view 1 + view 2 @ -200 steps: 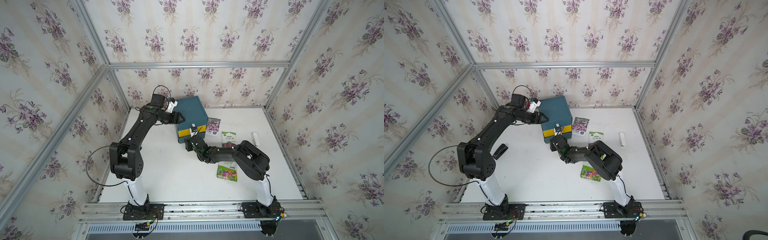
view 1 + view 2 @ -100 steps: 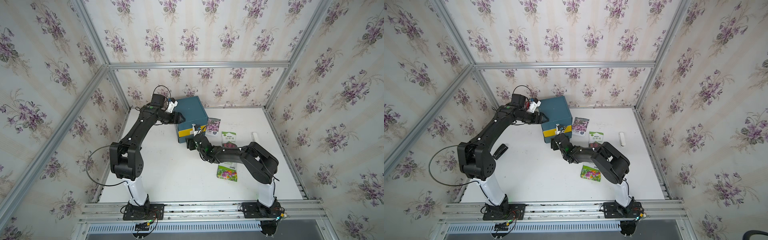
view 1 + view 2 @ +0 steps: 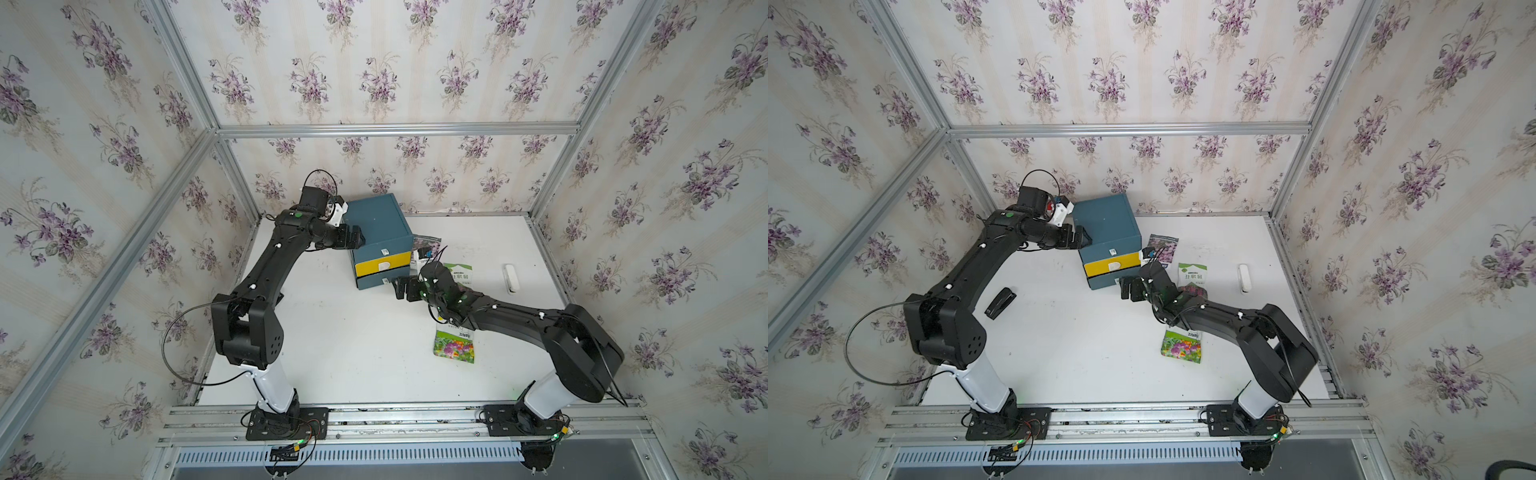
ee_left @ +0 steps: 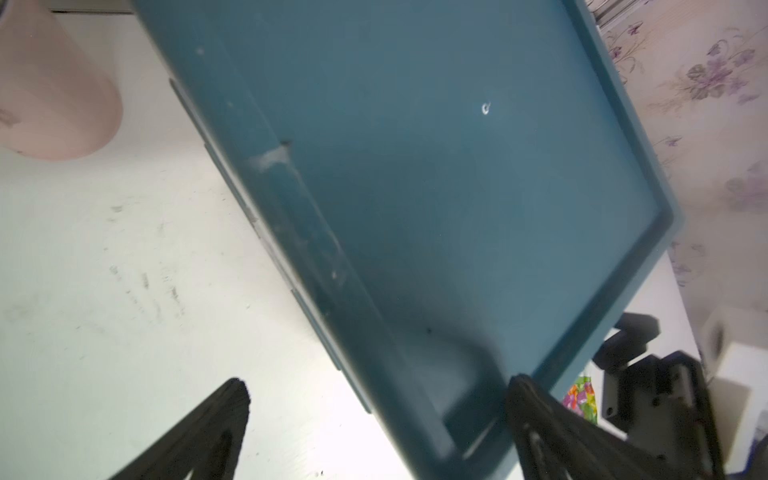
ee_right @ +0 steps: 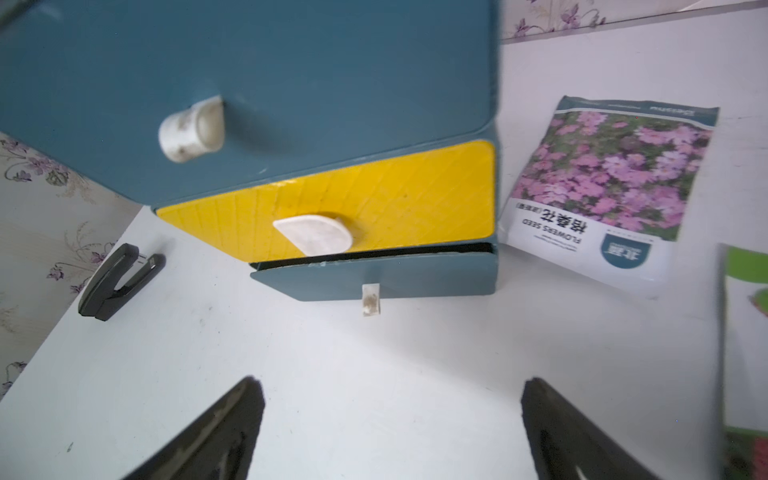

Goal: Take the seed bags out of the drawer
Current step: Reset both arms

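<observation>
Three seed bags lie on the table to the right of the blue cabinet [image 3: 376, 224]. A purple-bloom bag [image 3: 428, 245] [image 5: 602, 178] lies beside the cabinet. A green-and-white bag [image 3: 1192, 274] is partly under my right arm, and a third bag [image 3: 455, 347] lies nearer the front. The bottom drawer [image 5: 374, 274] shows a thin gap under the yellow drawer [image 5: 353, 199]. My right gripper [image 3: 401, 286] [image 5: 390, 415] hangs open in front of that drawer, holding nothing. My left gripper [image 3: 357, 239] [image 4: 378, 415] is open at the cabinet's left front corner, its fingers either side of it.
A black stapler [image 3: 1000, 302] [image 5: 116, 282] lies on the table left of the cabinet. A small white object [image 3: 511, 278] rests near the right wall. A pale pink rounded thing [image 4: 54, 91] shows in the left wrist view.
Both grippers have opened wide. My right gripper has drawn back a little from the cabinet front, and its arm has swung right. The left arm has stayed at the cabinet.
</observation>
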Controlling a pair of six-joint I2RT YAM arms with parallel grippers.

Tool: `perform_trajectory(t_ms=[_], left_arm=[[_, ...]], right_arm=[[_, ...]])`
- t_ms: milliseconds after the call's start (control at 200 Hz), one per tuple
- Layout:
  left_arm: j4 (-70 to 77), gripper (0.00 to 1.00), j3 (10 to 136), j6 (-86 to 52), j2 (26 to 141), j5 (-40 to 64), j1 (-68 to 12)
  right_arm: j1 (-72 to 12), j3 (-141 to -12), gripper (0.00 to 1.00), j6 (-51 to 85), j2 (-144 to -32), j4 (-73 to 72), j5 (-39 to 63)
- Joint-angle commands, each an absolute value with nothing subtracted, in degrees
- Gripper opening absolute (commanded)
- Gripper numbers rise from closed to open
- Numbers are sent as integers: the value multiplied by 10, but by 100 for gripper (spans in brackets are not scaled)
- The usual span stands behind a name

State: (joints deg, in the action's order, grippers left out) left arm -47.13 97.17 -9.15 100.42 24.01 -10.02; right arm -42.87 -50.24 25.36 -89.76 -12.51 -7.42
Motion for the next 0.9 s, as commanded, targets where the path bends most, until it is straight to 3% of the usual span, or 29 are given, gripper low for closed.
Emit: perform_trajectory(t_ms=[0,300,520,704,899], left_arm=[[-450,100,952,-110,961,208,-101],[-363,100,851,-100,835,134,-100],[-299,100,720,-82,752,90,-96],[-205,100,584,-80,706,36,-92],[-41,100,432,-56,669,-32,-89]], right_arm=[[-399,-492,100,251,-857,-70,-43],[-245,-496,100,190,-793,6,12],[-131,-490,100,119,-789,-9,-19],[-43,-426,100,93,-797,-131,-40],[-37,-319,100,62,-826,-319,-98]])
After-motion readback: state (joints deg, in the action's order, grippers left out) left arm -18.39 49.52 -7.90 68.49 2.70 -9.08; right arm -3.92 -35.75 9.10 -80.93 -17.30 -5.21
